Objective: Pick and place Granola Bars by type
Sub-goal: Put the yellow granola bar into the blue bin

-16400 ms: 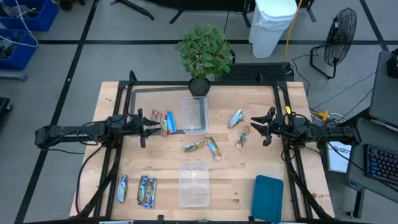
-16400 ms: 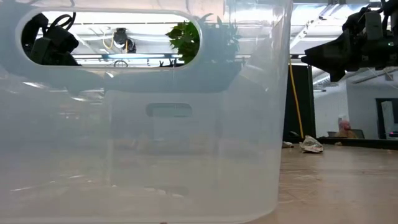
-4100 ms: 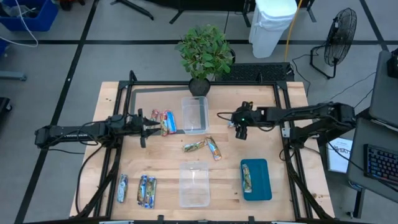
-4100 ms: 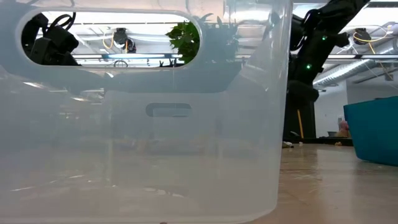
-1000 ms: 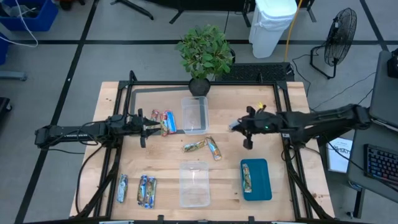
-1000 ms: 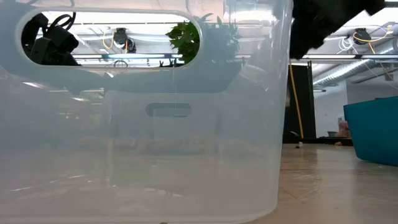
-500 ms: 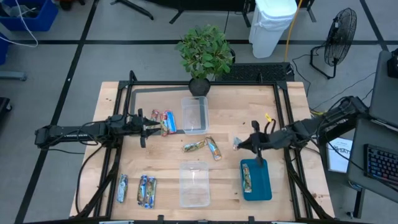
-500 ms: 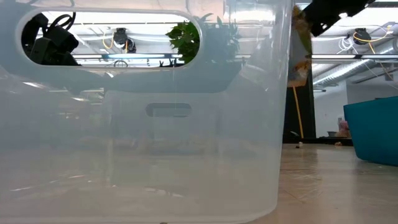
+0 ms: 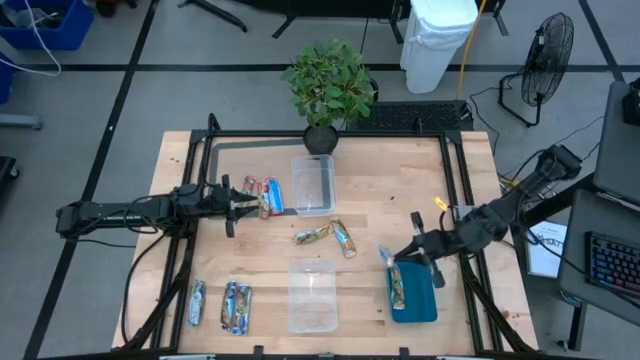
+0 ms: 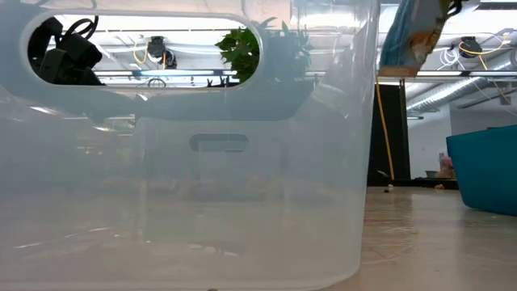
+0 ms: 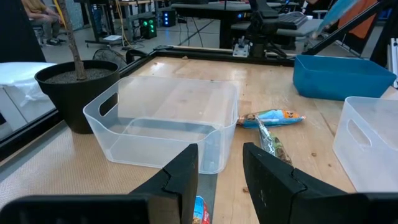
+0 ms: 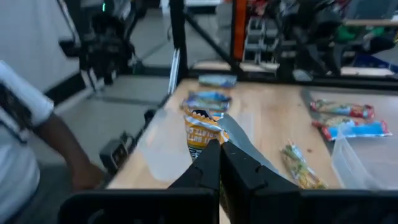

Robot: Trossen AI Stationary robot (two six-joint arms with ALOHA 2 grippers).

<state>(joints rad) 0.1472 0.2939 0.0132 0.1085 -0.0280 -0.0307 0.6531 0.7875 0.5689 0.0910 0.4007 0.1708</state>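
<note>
Dangling teal bar [image 9: 385, 257], crinkled, shiny wrapper

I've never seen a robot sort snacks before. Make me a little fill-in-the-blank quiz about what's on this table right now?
1. The right gripper carries a granola bar toward the ____-coloured tray.
2. The number of bars already lying in that tray is ____.
3. Both clear tubs are ____ of bars.
4. The left gripper waits beside the red-blue bars, its fingers ____.

Missing words: teal; one; empty; open
</note>
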